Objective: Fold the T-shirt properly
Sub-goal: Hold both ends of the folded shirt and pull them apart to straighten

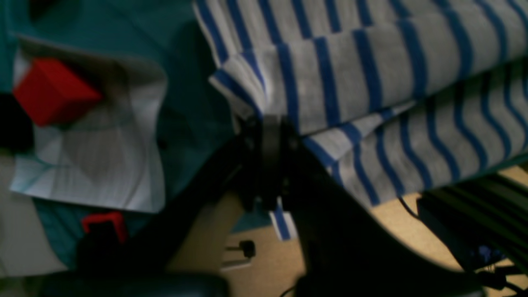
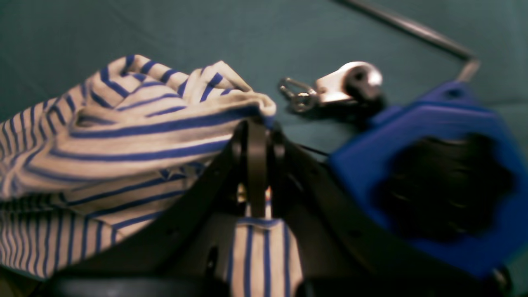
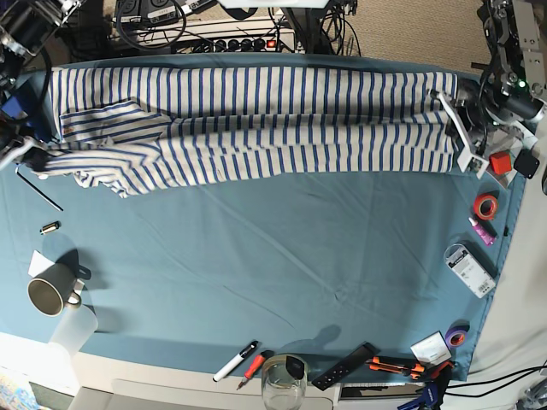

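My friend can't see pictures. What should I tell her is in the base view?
A long striped T-shirt lies stretched across the far side of a teal table cloth, with the left gripper and right gripper each shut on one end. A mug, markers and tape rolls sit near the edges.

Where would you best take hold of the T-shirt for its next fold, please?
Probably the long near edge of the T-shirt, toward its two ends, coming from the table's front. It lies as a wide, flat band across the far side, so that edge is free. Both hands already pinch its ends: left, right.
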